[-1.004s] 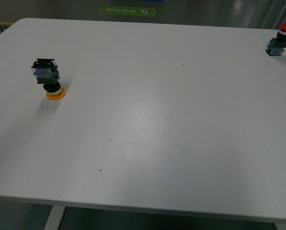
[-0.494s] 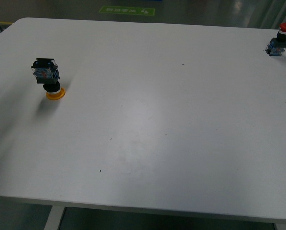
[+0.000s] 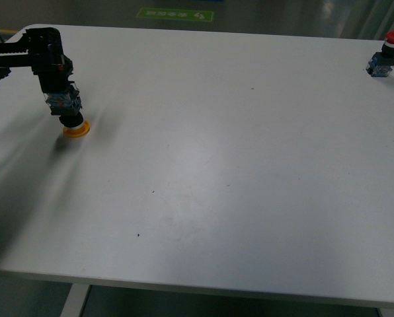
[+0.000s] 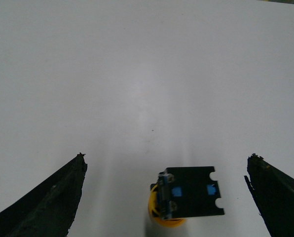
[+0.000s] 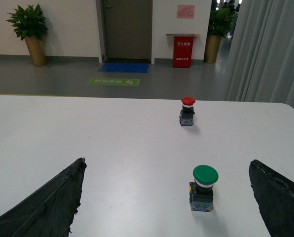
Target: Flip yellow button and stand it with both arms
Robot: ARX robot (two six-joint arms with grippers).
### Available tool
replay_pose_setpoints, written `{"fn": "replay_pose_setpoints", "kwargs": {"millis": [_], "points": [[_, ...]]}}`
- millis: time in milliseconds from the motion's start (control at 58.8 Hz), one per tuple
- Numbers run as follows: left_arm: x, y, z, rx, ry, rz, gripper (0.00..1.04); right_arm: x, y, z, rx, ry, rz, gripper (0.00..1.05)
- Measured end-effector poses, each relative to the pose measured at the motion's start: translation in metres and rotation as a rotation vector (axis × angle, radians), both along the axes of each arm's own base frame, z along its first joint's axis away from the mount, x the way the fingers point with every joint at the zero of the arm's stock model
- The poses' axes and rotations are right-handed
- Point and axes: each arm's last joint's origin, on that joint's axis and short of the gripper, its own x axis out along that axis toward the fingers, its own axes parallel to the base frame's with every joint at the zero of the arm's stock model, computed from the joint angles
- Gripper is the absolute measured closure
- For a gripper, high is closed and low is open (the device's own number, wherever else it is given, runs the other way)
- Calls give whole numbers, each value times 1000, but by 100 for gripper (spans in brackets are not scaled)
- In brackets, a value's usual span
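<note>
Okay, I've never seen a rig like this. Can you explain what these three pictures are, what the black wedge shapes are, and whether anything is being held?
This is a robot with two arms, each ending in a two-fingered gripper. The wide picture comes from a camera on its body, looking over a white table. The other two come from cameras on the wrists, and the black wedges are the gripper fingers.

The left gripper is open. Its fingers stand either side of the yellow button without touching it. That button rests upside down on its cap.

The right gripper is open too. Ahead of it stand a green button and a red button. Nothing is held.
</note>
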Motion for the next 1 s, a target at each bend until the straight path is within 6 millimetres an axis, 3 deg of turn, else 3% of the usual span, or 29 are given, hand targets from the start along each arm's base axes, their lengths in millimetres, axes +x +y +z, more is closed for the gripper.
{"fn": "replay_pose_setpoints", "kwargs": {"millis": [426,1004], "points": [[15,-21,-12,12,39,-21,7,0,0,0,0,0,0,7],[20,-24,-20,7,110,-4,7,0,0,0,0,0,0,7]]}}
